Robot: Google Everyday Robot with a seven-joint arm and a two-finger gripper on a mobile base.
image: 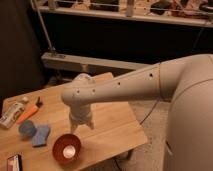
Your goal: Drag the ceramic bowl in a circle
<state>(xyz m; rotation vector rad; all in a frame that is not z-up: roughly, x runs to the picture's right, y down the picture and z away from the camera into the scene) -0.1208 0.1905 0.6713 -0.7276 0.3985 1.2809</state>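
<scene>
Ceramic bowl (pixel 67 148) just beside parted jaws.

No text, label, brand or number was legible on anything on the desk (pixel 116 126). The gripper (pixel 82 127) hung, jaws apart, just above the ceramic bowl (pixel 67 148).

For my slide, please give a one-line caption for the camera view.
The open gripper hovers close to the ceramic bowl on the wooden table.
</scene>
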